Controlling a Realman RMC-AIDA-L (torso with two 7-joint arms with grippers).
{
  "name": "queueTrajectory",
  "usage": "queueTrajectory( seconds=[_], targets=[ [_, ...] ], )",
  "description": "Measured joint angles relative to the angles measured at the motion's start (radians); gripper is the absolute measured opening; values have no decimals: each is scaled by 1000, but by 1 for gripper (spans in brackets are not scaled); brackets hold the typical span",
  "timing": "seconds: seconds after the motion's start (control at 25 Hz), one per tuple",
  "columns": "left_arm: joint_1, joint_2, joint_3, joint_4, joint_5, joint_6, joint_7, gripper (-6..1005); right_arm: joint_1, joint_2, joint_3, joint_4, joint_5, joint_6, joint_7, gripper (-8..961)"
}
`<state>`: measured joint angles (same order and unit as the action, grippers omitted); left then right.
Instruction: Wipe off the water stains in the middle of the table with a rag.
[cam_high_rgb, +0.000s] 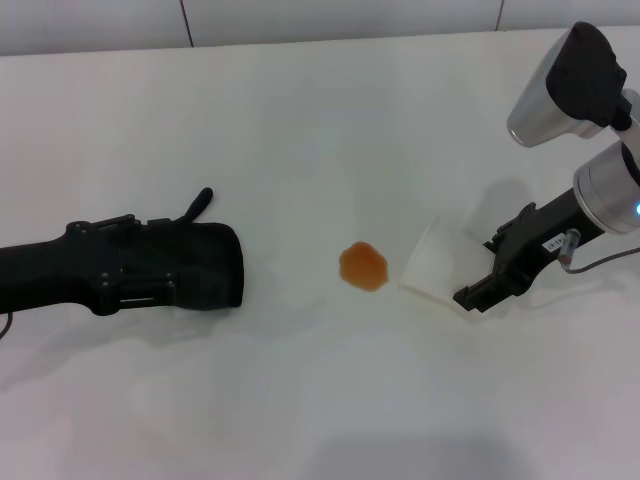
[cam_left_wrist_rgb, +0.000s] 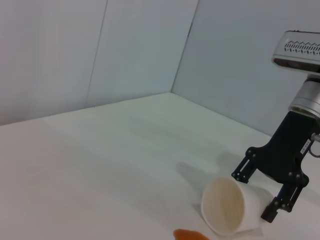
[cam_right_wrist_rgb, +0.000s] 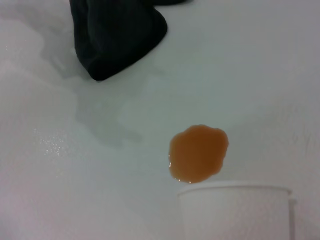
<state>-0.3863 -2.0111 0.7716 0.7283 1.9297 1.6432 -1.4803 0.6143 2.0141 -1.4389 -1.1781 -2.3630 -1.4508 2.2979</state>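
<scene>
The water stain (cam_high_rgb: 362, 266) is one small orange-amber blot in the middle of the white table (cam_high_rgb: 300, 120). It also shows in the right wrist view (cam_right_wrist_rgb: 198, 152) and at the edge of the left wrist view (cam_left_wrist_rgb: 190, 235). The black rag (cam_high_rgb: 208, 265) lies left of the stain, bunched over the end of my left gripper (cam_high_rgb: 215, 272), with a thin tab sticking up; it also shows in the right wrist view (cam_right_wrist_rgb: 117, 35). My right gripper (cam_high_rgb: 478, 268) is shut on a white paper cup (cam_high_rgb: 438, 262), tipped on its side with its mouth toward the stain.
The tipped cup (cam_left_wrist_rgb: 227, 205) lies just right of the stain, its rim almost touching the blot. Pale walls stand behind the table's far edge (cam_high_rgb: 300, 45). The right arm's silver joints (cam_high_rgb: 570, 85) hang over the far right corner.
</scene>
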Motion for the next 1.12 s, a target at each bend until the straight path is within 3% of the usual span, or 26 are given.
queueTrajectory(
  seconds=[0.16,0.52,0.68,0.96,1.12],
  targets=[
    [0,0,0,1,0,0,0,878,0,0,0,0,0,-4,0,706],
    [1,-1,0,2,0,5,-1,878,1,0,0,-4,0,-8,1,635],
    [2,-2,0,2,0,5,-1,878,-10,0,14,-66,35,-9,-4,619],
    [1,-2,-4,2,0,6,-2,878,-112,-2,120,-339,128,-7,-30,614],
    [-3,-2,-5,3,0,1,-2,878,-195,-1,174,-315,347,68,-189,612]
  ],
)
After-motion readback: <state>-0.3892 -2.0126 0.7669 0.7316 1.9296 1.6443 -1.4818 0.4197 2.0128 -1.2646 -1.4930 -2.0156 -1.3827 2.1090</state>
